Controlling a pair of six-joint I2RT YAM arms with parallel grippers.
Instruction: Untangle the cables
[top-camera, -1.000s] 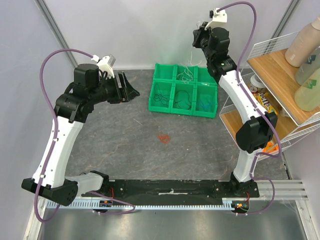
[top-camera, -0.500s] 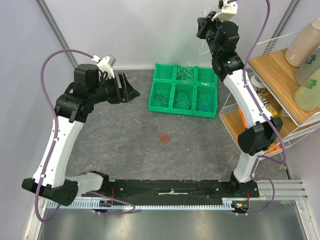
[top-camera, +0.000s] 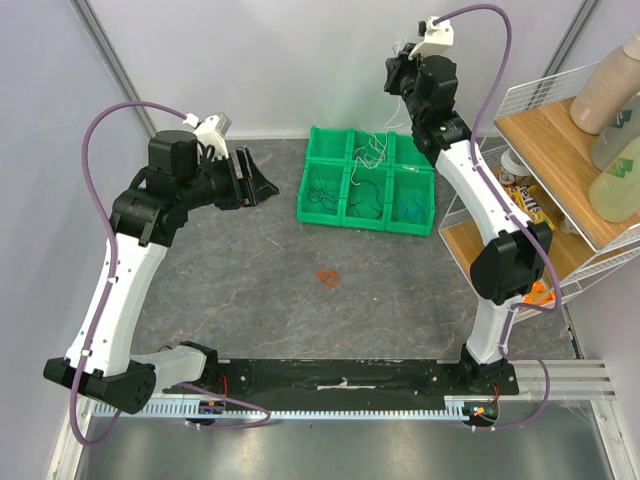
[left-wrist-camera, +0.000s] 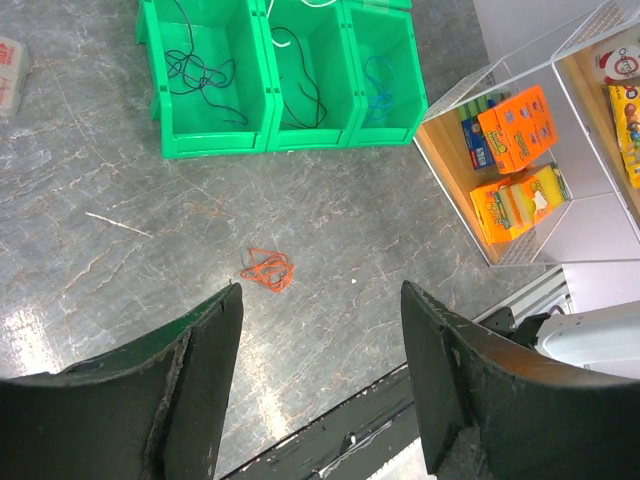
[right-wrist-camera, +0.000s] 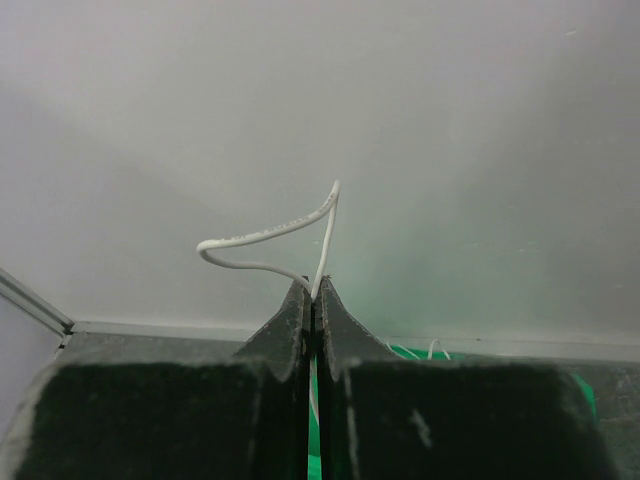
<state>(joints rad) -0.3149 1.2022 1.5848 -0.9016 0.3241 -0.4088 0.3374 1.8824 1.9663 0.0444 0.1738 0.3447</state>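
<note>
Top view: the left gripper (top-camera: 262, 185) hangs above the grey table (top-camera: 250, 300), to the left of the green bin (top-camera: 303, 200). Its fingers are spread and hold nothing. The right gripper (top-camera: 393, 72) is raised high over the back row of the bin. From here I cannot tell how its fingers stand. Thin white cable (top-camera: 376, 148) shows in the middle back compartment below it. The front compartments hold two black cables (top-camera: 320, 192) and a blue cable (top-camera: 411, 208). A red-orange cable (top-camera: 327, 276) lies alone on the table, well apart from the bin and in front of it. A wire shelf (top-camera: 560, 150) with bottles stands on the right.

Left wrist view: the two dark fingers (left-wrist-camera: 200, 370) are wide apart, with nothing between them. The red-orange cable lies on the table between them, as a small tangle. Behind it is the bin, with one black cable in its left compartment, another in the middle and the blue one in the right.

Right wrist view: the fingers (right-wrist-camera: 290, 320) are pressed together and pinch the white cable. A bent loop of it stands up above the tips. The green bin shows below, behind the fingers.
</note>
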